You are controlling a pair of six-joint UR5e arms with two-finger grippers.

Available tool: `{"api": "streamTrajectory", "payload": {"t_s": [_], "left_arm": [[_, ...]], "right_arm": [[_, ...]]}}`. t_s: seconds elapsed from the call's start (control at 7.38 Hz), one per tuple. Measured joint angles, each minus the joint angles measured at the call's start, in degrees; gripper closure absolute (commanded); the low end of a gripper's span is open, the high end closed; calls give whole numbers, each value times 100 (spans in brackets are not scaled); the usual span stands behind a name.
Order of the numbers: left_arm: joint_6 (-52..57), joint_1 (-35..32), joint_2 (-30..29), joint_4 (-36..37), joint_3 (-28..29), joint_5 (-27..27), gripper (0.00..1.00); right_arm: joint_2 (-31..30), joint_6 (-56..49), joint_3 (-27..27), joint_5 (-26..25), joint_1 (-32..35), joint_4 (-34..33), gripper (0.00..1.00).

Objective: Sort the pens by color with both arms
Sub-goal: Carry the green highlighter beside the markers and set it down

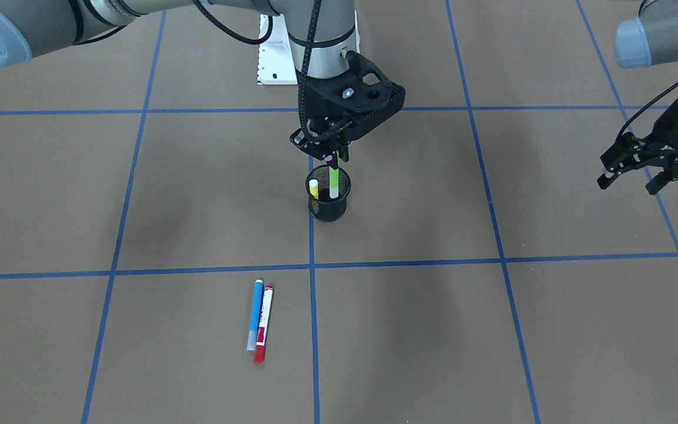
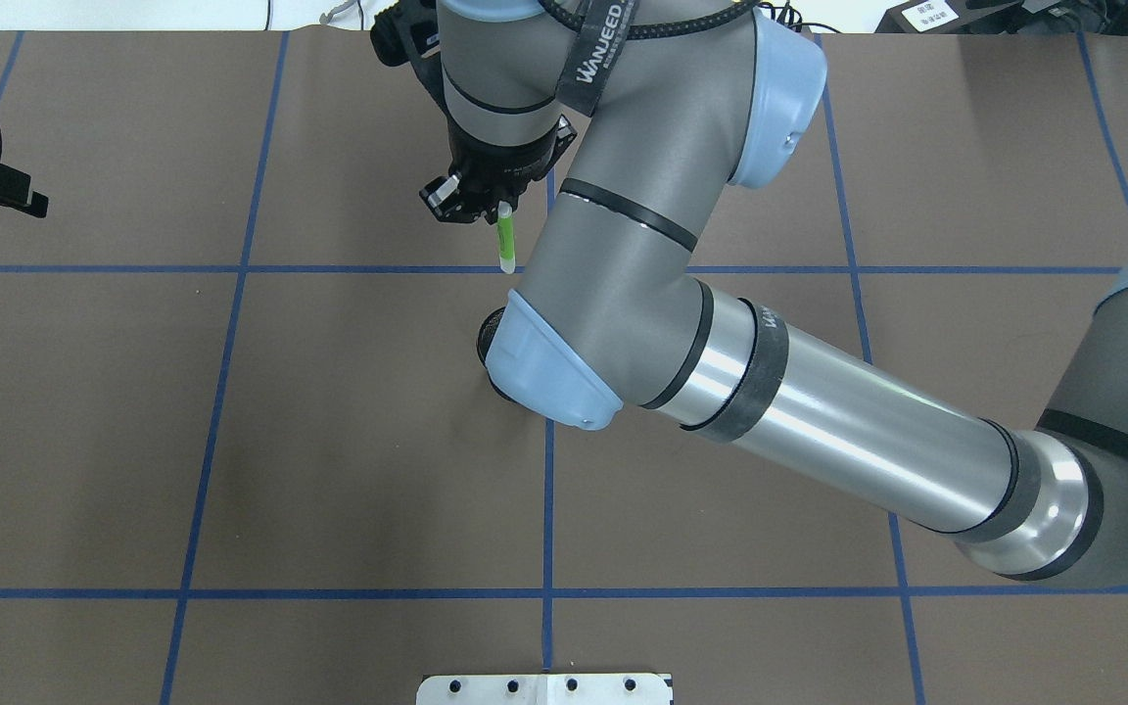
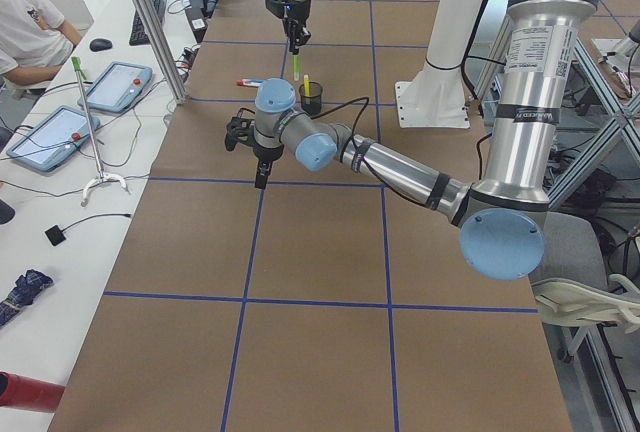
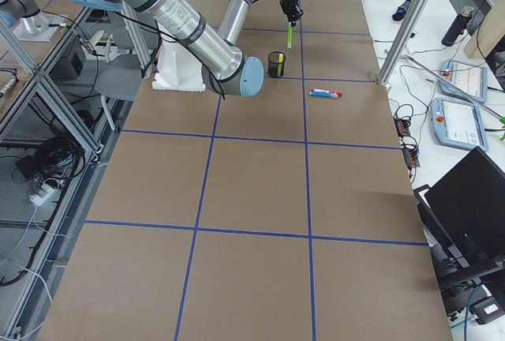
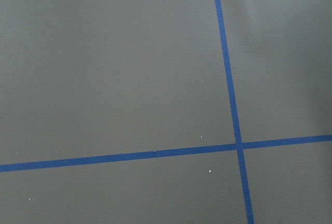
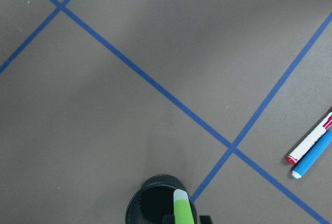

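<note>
My right gripper (image 1: 335, 156) is shut on the top of the green pen (image 1: 333, 179), which hangs upright over the mouth of the black mesh cup (image 1: 328, 209). In the right wrist view the green pen (image 6: 182, 208) has its pale tip above the cup (image 6: 148, 206). A yellow pen (image 1: 313, 188) stands inside the cup. The blue pen (image 1: 255, 314) and the white pen with red cap (image 1: 263, 325) lie side by side, touching, on the table nearer the operators' side. Far off to the side, my left gripper (image 1: 632, 172) hovers open and holds nothing.
Brown paper with a grid of blue tape lines (image 5: 236, 130) covers the table. The white pedestal base (image 1: 268, 59) sits behind the cup. In the overhead view my right arm's elbow (image 2: 564, 377) hides most of the cup. A person sits at the side desk (image 3: 25, 32).
</note>
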Motion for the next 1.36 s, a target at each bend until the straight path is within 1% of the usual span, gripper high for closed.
{"api": "streamTrajectory", "payload": {"t_s": [0.14,0.27,0.41,0.54,0.81,0.95,1.08,1.22,1.36], "left_arm": [[0,-1,-1,0,-3,-2,1],[0,-3,0,0,-7,-2,1],[0,-1,-4,0,-1,5,1],[-2,4,-9,2,17,12,1],[-54,11,2,8,48,36,1],[-70,14,8,9,77,46,1],[-76,16,4,9,107,50,1],[-78,17,1,9,121,54,1],[-79,20,-6,9,128,58,1]], "right_arm": [[-192,479,-14,-382,39,591,100],[-464,970,-76,-898,22,1342,100],[-628,1422,-252,-1611,-79,1991,100],[-685,1757,-535,-2405,-236,2515,100],[-669,2044,-1232,-3981,-564,3334,100],[-553,2084,-1800,-4548,-666,3673,100],[-381,2097,-2457,-4919,-738,3943,100],[-257,2096,-2953,-5108,-789,4092,100],[-205,2088,-3264,-5186,-824,4163,100]]}}
